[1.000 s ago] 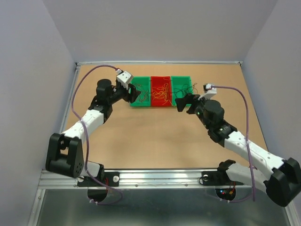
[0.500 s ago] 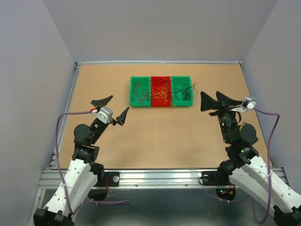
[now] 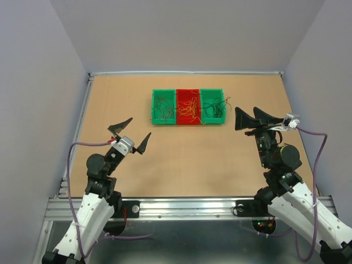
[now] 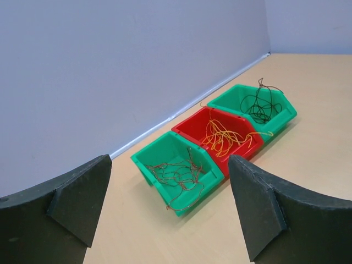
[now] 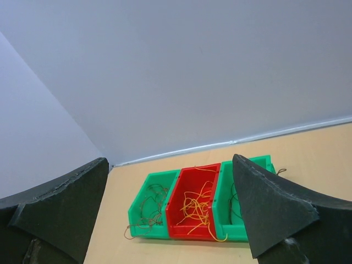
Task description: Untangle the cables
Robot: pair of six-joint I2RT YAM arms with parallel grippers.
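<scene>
Brown-red cables (image 3: 163,106) lie in the left green bin (image 3: 163,122), orange-yellow cables (image 3: 188,108) in the red bin (image 3: 188,122) beside it, and black cables (image 3: 212,109) in the right green bin (image 3: 213,121), one strand poking past its rim. The left gripper (image 3: 133,133) and right gripper (image 3: 248,117) hang well apart from the bins, claws spread wide, holding nothing.

The left tool (image 4: 169,162) is spread wide, its dark fingers (image 4: 77,203) framing three bins on the tabletop (image 4: 313,148). The red bin (image 4: 192,125) holds orange-yellow cables (image 4: 223,137). The green bin (image 4: 159,151) touching its near side holds brown-red cables (image 4: 179,176), and the far green bin (image 4: 281,118) on its other side holds black cables (image 4: 258,107).
</scene>
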